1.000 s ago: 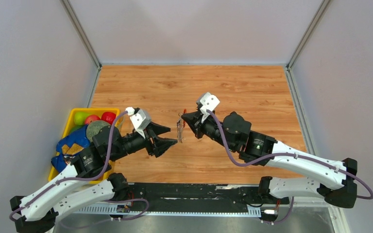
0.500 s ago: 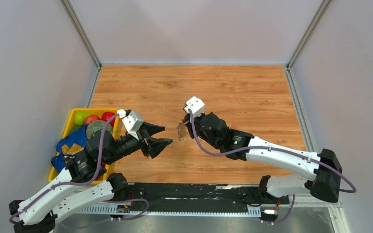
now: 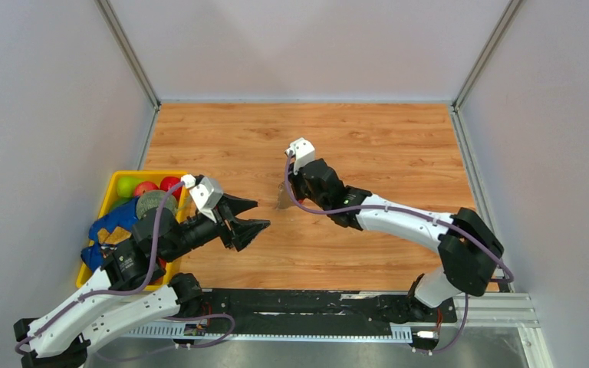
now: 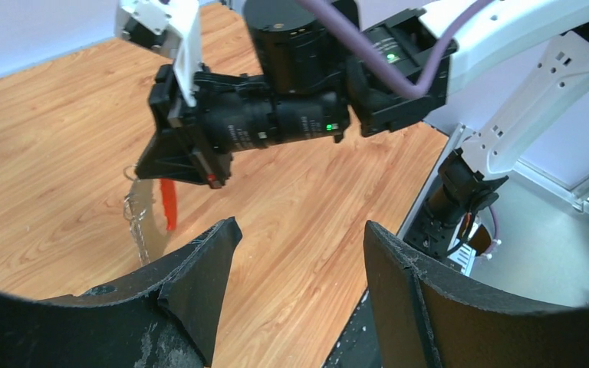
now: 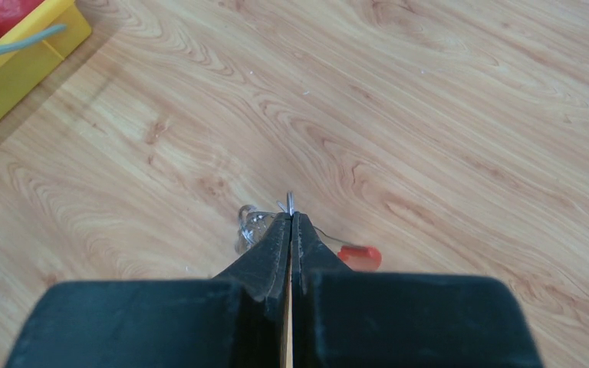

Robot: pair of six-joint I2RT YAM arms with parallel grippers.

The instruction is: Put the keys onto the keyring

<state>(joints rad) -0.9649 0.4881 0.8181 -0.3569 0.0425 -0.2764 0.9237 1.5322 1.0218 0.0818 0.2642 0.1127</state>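
The right pincer (image 5: 290, 224) is squeezed tight on the keyring (image 3: 282, 202), pinching it at the top. The keyring hangs down from the tips with its long way pointing at the desk (image 3: 383, 146). Its red loop (image 4: 169, 204) sits beside the sparkly piece (image 4: 139, 226). It looks very near the wood, but I cannot tell if it touches.

The left pincer (image 3: 262, 214) is spread wide and holds nothing. It points at the keyring, which hangs just in front of it, between the two arms.

I cannot see the keys with the blue tag anywhere. I think the left arm should fetch them, since the right one has its pincer full.
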